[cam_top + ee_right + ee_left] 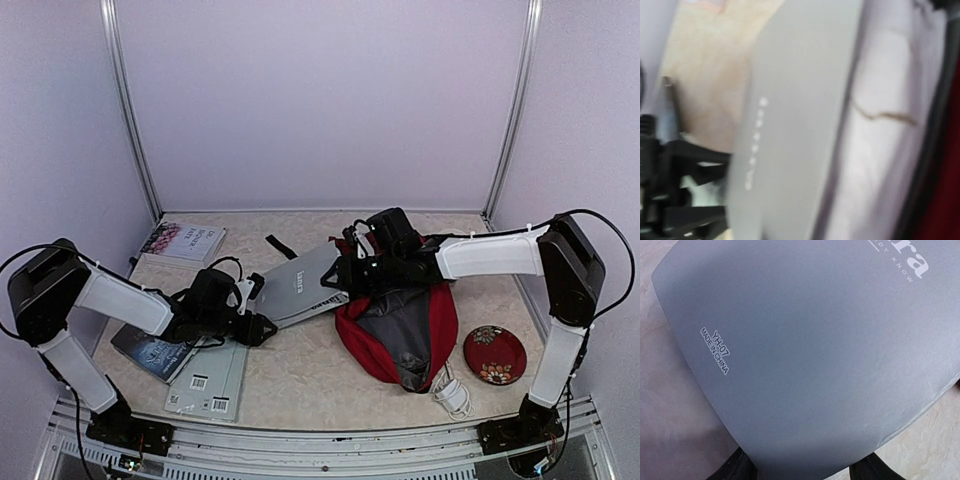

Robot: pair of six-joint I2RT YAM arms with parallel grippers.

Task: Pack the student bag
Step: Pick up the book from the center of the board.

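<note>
left pincer (266, 330): low over the table (300, 375), left of centre. Its jaws stand partly apart, with the near corner of the grey case (305, 282) between its two black fingers (735, 469). We can't tell if it pinches that corner or only straddles it.

Counts, left to right:
- Two books. The pale book (183, 241), with a pink-patterned cover, lies flat at the far left corner. The dark book (148, 350) is partly under the left arm.
- One pale sheet (212, 378) with two barcode stickers, just beside the dark book, toward the arm bases. It could be two sheets overlapped; we can't tell.
- One black strap (280, 246), loose on the table behind the case.
- One grey case: flat, white lettering on top, lying slantwise between the two pincers, its right end at the bag's mouth.
- right pincer (333, 273): at that right end, its arm stretched across the top of the bag. It's partly open. The wrist view is blurred, so we can't tell whether it has the case.
- One bag (440, 322): dark red, right of centre on the table, lying open with grey lining showing.
- One coiled white cable (452, 392), touching the bag's near edge.
- One red flowered plate (495, 354), just beside the bag on its right.
</note>
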